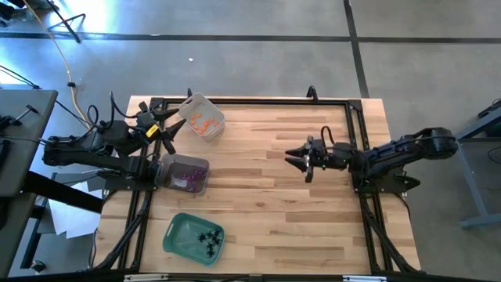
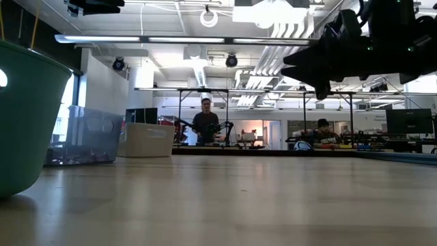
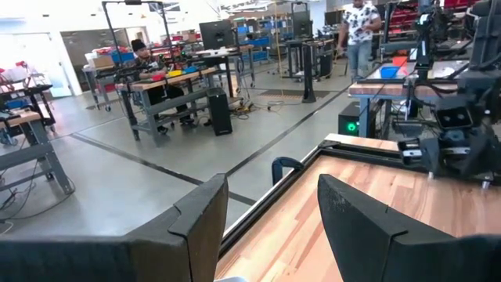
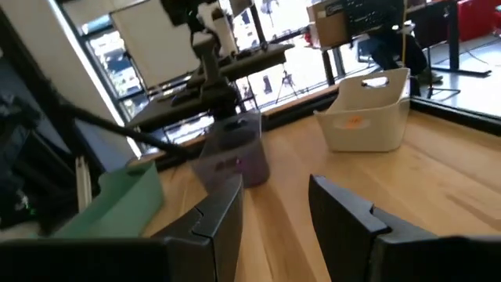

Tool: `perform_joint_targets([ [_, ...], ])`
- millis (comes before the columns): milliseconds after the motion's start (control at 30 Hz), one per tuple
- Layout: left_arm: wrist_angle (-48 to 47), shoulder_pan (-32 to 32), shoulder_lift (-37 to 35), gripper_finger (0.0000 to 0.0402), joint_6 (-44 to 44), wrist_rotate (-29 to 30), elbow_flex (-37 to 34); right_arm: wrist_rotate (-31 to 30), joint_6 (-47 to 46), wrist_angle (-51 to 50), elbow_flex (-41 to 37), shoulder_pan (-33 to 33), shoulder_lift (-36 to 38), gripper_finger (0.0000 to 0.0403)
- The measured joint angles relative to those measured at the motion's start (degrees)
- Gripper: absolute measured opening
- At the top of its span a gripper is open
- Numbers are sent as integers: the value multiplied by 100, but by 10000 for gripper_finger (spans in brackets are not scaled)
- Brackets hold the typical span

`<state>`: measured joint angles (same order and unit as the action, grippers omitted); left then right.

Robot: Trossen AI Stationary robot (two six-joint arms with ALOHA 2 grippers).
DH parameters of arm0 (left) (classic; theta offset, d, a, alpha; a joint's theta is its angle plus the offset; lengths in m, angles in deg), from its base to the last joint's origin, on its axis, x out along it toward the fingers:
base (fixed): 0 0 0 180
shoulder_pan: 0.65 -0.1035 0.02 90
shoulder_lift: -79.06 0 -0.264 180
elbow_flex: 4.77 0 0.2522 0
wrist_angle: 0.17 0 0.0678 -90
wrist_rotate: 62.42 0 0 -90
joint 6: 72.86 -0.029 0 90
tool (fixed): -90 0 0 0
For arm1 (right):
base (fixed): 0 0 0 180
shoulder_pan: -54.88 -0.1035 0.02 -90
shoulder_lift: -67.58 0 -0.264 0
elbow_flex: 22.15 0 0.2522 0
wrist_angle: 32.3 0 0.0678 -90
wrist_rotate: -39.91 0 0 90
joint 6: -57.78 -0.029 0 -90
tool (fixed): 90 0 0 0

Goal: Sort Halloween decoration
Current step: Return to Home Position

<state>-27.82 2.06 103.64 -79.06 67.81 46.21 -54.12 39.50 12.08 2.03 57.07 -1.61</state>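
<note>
Beside the white bin (image 1: 194, 99), your left gripper (image 1: 175, 135) hangs open, empty; right gripper (image 1: 293, 159), open too, sits well apart from it. Orange trinkets (image 1: 205, 124) lie inside that bin. The left one hangs well above that rim, clear of it.

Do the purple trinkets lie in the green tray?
No, in the high view the purple trinkets lie in the clear bin, while the green tray holds black spiders.
</note>
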Motion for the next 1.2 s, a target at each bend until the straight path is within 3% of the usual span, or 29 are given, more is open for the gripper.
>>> perform_joint_targets([
  [233, 0, -2, 0, 186, 0, 0, 0, -359, 372, -408, -188, -368, -15, 142],
  [500, 0, -2, 0, 186, 0, 0, 0, -571, 146, -210, -201, -534, -11, 142],
  [667, 0, -1, -2, 186, 0, 0, 0, -1930, -1240, -666, -194, -533, -13, 142],
  [767, 0, -2, -1, 186, 0, 0, 0, -2457, -1185, -770, -194, -531, -12, 142],
  [1000, 0, -1, -1, 186, 0, 0, 0, -1974, -863, -775, -194, -536, -11, 142],
  [1200, 0, 1, 0, 186, 0, 0, 0, -1943, -1023, -856, -194, -536, -11, 142],
])
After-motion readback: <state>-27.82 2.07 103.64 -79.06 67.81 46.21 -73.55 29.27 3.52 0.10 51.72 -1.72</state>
